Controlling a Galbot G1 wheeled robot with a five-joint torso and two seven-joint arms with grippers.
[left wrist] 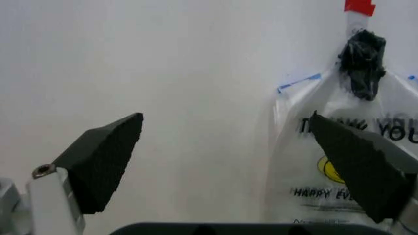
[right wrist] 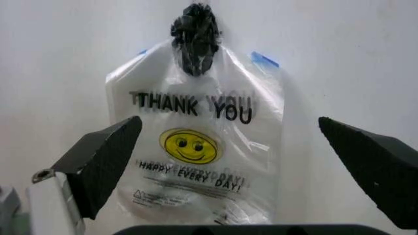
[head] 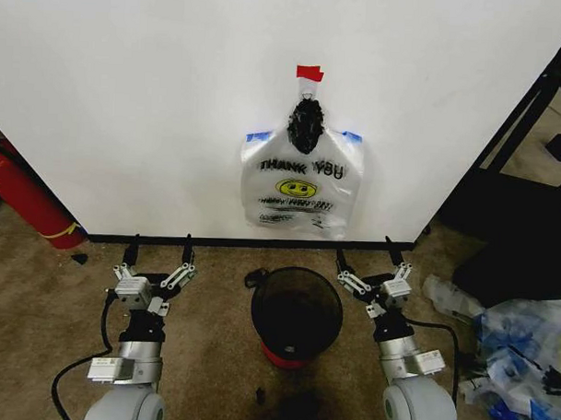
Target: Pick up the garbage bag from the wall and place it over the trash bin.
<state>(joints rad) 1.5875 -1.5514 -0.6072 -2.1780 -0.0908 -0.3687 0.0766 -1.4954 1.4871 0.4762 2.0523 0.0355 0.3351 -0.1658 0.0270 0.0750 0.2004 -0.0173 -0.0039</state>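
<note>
- L gripper: wide open, empty, level w/ bag on wall.
- R gripper: wide open, empty.
- Garbage bag: on wall, btwn both grippers.
- Trash bin: on floor btwn grippers.

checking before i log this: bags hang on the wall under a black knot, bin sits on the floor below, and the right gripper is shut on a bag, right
Not quite. The right gripper is open and holds nothing; the head view shows it raised off the floor, clear of the bags. The rest stands: they hang on the wall under the black knot.
</note>
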